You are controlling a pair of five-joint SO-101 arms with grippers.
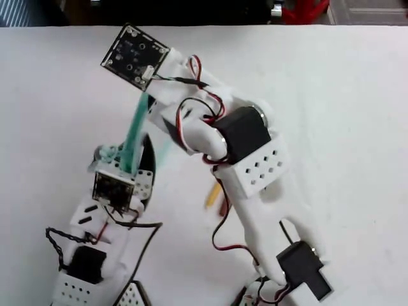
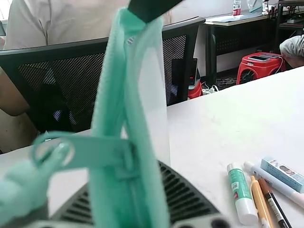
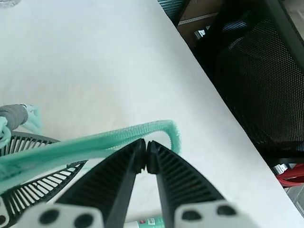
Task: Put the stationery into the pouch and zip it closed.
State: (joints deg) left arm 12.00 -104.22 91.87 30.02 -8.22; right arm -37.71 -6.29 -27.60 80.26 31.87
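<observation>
The translucent pouch with the teal zip edge (image 1: 135, 131) hung above the white table (image 1: 344, 95), stretched between the two arms. The right gripper (image 3: 145, 156) was clenched on the far end of the zip band. The left gripper (image 1: 131, 162), at the slider end, was pinching the pouch. The stationery lay outside on the table: a green-and-white glue stick (image 2: 240, 192), a yellow pencil (image 2: 259, 202), a thin black pen (image 2: 276, 213) and a white marker (image 2: 275, 183). The step looked like opening the mouth, which called for a firm right pinch, a taut band, and the teal pull loop (image 2: 52, 147) drawn straight along the zip, lest the pouch twist.
</observation>
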